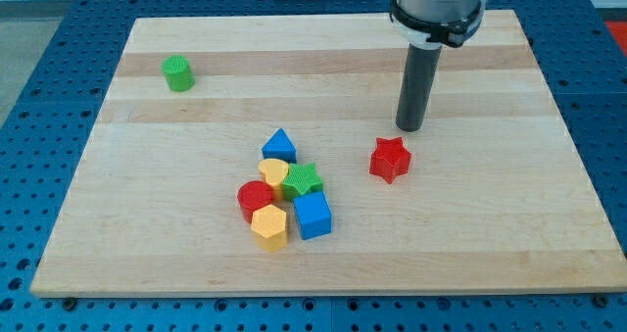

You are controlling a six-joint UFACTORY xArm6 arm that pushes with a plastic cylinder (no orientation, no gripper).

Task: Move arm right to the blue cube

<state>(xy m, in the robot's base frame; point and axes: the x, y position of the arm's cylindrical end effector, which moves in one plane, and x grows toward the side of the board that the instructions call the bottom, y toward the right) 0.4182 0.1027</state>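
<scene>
The blue cube (pixel 313 215) lies in a cluster of blocks at the board's lower middle. My tip (pixel 409 127) stands on the board up and to the right of that cluster, well apart from the blue cube. A red star (pixel 390 160) lies just below and slightly left of my tip, not touching it. The rod rises from the tip to the arm's mount at the view's top.
The cluster also holds a blue triangular block (pixel 279 145), a yellow heart (pixel 274 171), a green star (pixel 303 180), a red cylinder (pixel 257 199) and a yellow hexagon (pixel 269 226). A green cylinder (pixel 178 73) stands alone at the upper left of the wooden board (pixel 509 244).
</scene>
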